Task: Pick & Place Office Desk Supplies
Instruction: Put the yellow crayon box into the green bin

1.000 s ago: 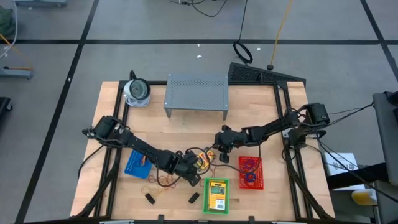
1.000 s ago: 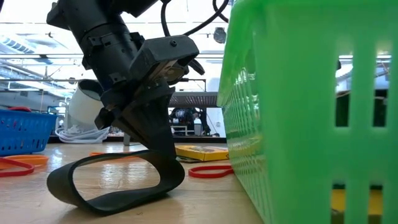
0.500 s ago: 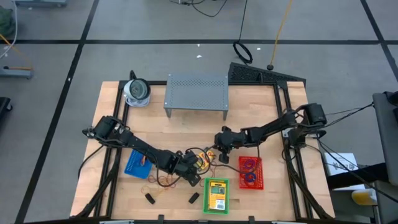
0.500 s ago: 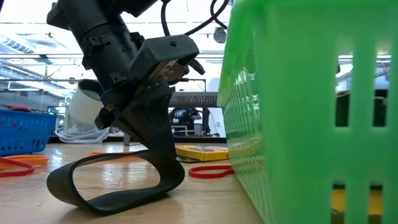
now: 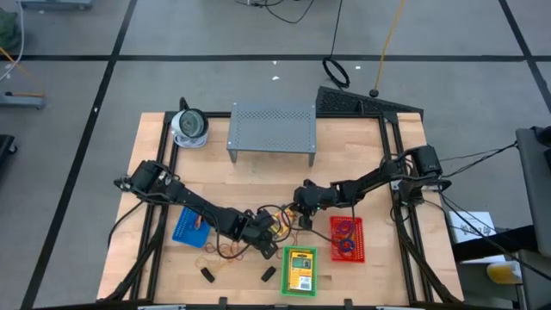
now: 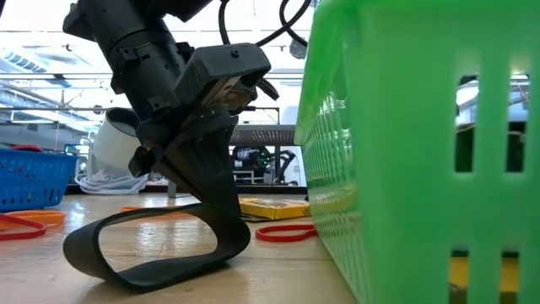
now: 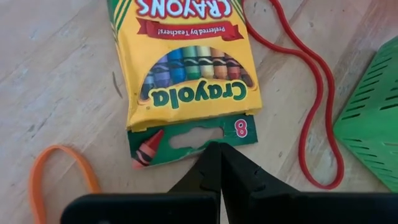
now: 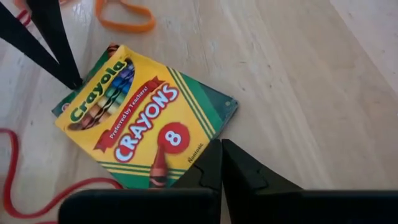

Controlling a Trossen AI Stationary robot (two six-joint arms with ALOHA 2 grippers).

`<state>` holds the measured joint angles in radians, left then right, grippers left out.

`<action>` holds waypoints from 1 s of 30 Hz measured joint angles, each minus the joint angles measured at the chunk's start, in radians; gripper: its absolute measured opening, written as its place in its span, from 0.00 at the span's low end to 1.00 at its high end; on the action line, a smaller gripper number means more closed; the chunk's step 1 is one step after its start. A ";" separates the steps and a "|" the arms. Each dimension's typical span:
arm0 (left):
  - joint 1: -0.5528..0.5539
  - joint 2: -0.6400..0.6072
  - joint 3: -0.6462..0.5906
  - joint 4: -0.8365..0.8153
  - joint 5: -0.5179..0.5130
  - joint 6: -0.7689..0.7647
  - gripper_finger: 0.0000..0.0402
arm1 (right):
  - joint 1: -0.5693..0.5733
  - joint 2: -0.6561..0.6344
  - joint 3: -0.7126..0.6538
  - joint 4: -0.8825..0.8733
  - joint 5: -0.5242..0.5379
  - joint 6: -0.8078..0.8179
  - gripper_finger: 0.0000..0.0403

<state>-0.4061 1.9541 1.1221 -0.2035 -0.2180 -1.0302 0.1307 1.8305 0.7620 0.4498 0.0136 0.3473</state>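
On the wooden desk (image 5: pixel 344 185), lower centre of the high view, the crayon box (image 7: pixel 186 59) lies flat between the closed left end effector (image 7: pixel 219 163) and closed right end effector (image 8: pixel 217 160), both at its ends.

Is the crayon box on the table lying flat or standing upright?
Lying flat. The crayon box rests face up on the wooden table, its printed front toward both wrist cameras, with the shut left gripper and right gripper at opposite ends.

Wooden table (image 5: pixel 344 168) is carrying grey shelf (image 5: pixel 271 129), blue basket (image 5: pixel 191 227), green basket (image 5: pixel 300 269), red basket (image 5: pixel 348 238), crayon box (image 7: pixel 186 56), loose rubber bands.
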 joint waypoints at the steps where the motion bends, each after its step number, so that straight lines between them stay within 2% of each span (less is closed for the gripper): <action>1: 0.000 0.000 0.000 0.000 0.001 0.000 0.00 | 0.000 -0.001 0.000 0.003 -0.005 0.006 0.00; 7: -0.001 0.000 0.000 0.002 0.009 0.004 0.00 | 0.005 -0.032 -0.002 0.012 -0.079 0.017 0.00; 20: -0.001 0.000 0.000 0.001 0.000 0.001 0.00 | 0.036 -0.146 0.000 0.085 -0.075 0.038 0.00; 26: 0.006 0.001 0.000 0.032 -0.080 0.019 0.00 | 0.078 -0.152 0.000 0.256 -0.033 0.076 0.00; 28: 0.017 0.002 -0.001 0.070 -0.130 0.038 0.00 | 0.089 -0.153 0.000 0.289 -0.002 0.078 0.00; 30: 0.032 0.002 0.000 0.109 -0.139 0.061 0.00 | 0.092 -0.153 0.000 0.295 0.020 0.078 0.00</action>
<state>-0.3740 1.9556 1.1217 -0.0943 -0.3570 -0.9695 0.2230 1.6772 0.7623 0.7447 0.0332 0.4253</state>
